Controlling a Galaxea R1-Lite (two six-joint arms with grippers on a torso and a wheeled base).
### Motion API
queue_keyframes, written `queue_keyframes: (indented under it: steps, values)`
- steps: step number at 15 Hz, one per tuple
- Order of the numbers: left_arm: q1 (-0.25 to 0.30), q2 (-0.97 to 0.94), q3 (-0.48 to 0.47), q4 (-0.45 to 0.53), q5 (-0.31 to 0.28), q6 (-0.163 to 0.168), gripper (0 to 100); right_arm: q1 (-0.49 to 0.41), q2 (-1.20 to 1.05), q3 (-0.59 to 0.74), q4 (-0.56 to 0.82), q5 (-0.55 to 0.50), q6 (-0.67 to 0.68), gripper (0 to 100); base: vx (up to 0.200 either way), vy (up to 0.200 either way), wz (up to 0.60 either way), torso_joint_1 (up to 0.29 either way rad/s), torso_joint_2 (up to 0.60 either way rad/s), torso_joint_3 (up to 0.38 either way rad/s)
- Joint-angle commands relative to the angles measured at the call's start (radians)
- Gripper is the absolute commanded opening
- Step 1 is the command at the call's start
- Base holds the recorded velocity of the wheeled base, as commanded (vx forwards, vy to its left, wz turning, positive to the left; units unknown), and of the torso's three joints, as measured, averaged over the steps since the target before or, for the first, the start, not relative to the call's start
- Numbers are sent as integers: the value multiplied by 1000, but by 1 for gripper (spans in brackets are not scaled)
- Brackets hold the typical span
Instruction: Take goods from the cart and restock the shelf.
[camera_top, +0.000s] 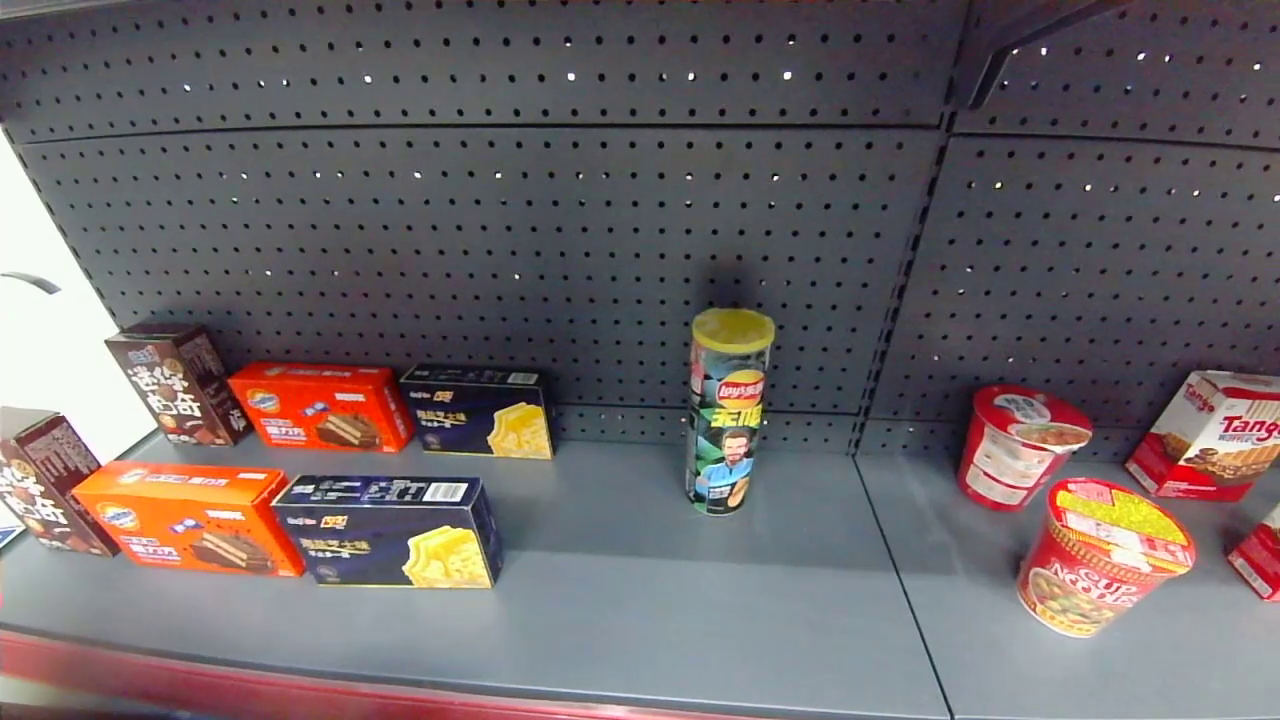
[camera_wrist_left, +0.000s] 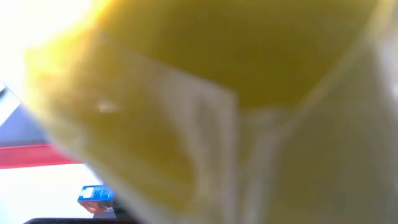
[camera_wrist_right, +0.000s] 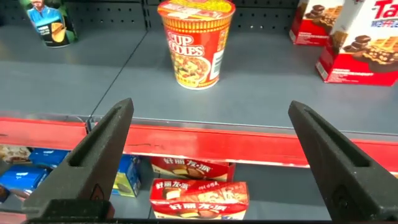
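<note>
A grey shelf (camera_top: 650, 600) carries goods in the head view: a tall chip can (camera_top: 728, 410) with a yellow lid stands alone at the middle. Two red noodle cups (camera_top: 1100, 570) (camera_top: 1015, 445) sit to its right. My right gripper (camera_wrist_right: 214, 168) is open and holds nothing. It hangs in front of the shelf's red front edge (camera_wrist_right: 205, 143), facing a noodle cup (camera_wrist_right: 196, 43), with the chip can (camera_wrist_right: 50, 22) off to one side. A blurred yellow package (camera_wrist_left: 205, 93) sits right against the left wrist camera and hides that gripper.
Orange (camera_top: 190, 520), dark blue (camera_top: 400, 530) and brown (camera_top: 180, 385) snack boxes line the shelf's left part. Wafer boxes (camera_top: 1215, 435) stand at the far right. A lower shelf holds red boxes (camera_wrist_right: 199, 196) and blue packs (camera_wrist_right: 25, 177). Bare shelf lies around the chip can.
</note>
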Motion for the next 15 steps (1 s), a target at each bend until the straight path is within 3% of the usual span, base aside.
queue_keyframes:
  steps: [1, 6, 7, 8, 10, 12, 13, 15]
  values:
    - [2, 1, -13, -3, 3, 0, 0, 0, 0, 0, 0, 0, 0, 100, 0, 0, 0, 0, 0, 0]
    - [3, 6, -106, 4, 1, 3, 0, 11, 40, -2, 3, 17, -8, 100, 0, 0, 0, 0, 0, 0]
    - [3, 9, -129, 26, 0, 2, 0, 16, 79, -112, -2, 48, 1, 100, 0, 0, 0, 0, 0, 0]
    - [5, 7, -148, 61, 0, 0, 0, 37, 293, -328, 15, 62, 46, 100, 0, 0, 0, 0, 0, 0]
    - [5, 12, -182, 146, -2, 3, 0, 138, 442, -518, 43, 114, 27, 100, 0, 0, 0, 0, 0, 0]
    - [2, 36, -211, 156, -13, -1, 0, 218, 499, -615, 130, 154, -88, 100, 0, 0, 0, 0, 0, 0]
    - [0, 36, -212, 156, -14, -1, 0, 221, 501, -618, 133, 157, -88, 100, 0, 0, 0, 0, 0, 0]
    - [-5, 65, -208, 155, -31, -13, 0, 341, 619, -652, 175, 171, -98, 100, 0, 0, 0, 0, 0, 0]
